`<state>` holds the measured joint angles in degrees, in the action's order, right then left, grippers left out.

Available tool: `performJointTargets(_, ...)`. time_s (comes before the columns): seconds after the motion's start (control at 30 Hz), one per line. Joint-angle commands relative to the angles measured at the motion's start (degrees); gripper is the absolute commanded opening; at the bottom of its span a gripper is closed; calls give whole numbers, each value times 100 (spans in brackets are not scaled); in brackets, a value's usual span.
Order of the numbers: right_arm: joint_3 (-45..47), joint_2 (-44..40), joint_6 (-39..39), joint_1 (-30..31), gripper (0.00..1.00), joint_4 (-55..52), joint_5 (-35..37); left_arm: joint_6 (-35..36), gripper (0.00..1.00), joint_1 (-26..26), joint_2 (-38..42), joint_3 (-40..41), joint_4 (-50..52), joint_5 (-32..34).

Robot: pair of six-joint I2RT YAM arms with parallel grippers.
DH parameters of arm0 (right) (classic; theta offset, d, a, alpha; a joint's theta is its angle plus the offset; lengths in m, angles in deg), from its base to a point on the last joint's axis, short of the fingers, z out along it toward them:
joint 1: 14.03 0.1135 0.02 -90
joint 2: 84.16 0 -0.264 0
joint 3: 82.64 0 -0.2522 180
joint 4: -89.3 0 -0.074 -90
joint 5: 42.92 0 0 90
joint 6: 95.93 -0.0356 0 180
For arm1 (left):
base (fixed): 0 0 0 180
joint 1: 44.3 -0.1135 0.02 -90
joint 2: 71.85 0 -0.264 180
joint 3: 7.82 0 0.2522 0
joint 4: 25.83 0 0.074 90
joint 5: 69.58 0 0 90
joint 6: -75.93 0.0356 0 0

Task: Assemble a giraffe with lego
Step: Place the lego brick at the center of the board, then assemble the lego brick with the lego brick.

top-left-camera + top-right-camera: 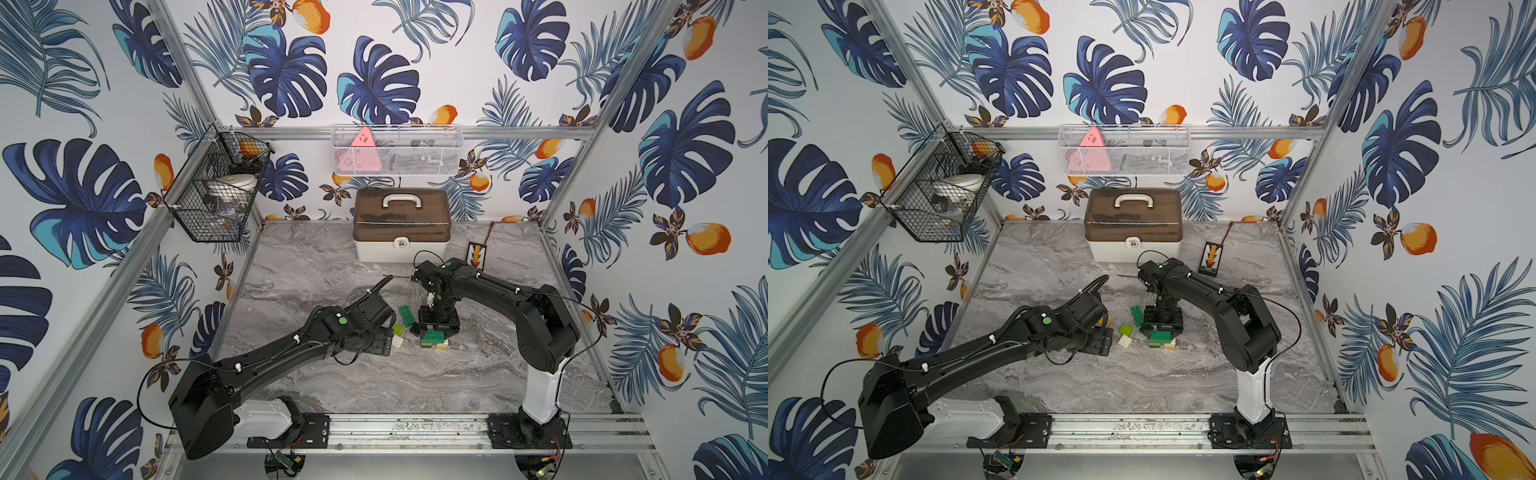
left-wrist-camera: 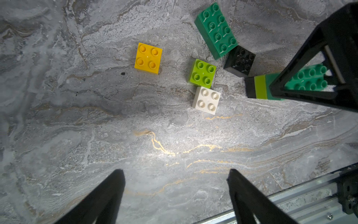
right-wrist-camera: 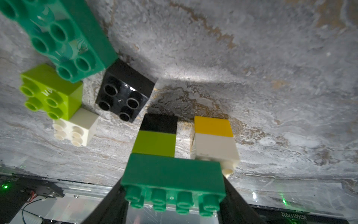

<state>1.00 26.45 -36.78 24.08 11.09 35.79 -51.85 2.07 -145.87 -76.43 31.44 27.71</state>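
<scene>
Right, just past the front rail [image 1: 415, 428] the left jaws hang spread wide over bare worktop [image 2: 96, 116], gripping nothing. Level with them, the right jaws point straight down, clamped on the long green top brick [image 3: 172, 174] of the half-built giraffe [image 1: 434, 341]. Its two legs reach down to the worktop: a lime-over-black leg [image 3: 157, 135] and a white-over-yellow leg [image 3: 213, 139], with one white stud peeking past the top brick's end. Between the two sets of jaws the loose bricks lie studs up. The white brick [image 2: 206, 99] touches the lime brick [image 2: 202, 73], and the black brick [image 2: 239, 61] sits against a second long green brick [image 2: 216, 30]. The yellow brick [image 2: 148, 57] is off on its own. Further back, a brown-lidded box [image 1: 402, 224] stands by the wall, with a white basket [image 1: 395, 149] and a black basket [image 1: 216, 187] hanging above.
</scene>
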Motion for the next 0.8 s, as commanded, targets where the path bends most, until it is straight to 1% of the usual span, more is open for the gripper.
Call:
performJointTargets(0.0,70,90,-30,1,50,26,146,-74,89,20,7,-48,62,132)
performJointTargets(0.27,168,176,-52,4,49,-53,548,-144,89,48,36,27,31,192)
performJointTargets(0.77,388,216,-19,44,48,-14,926,-154,89,69,47,80,32,247)
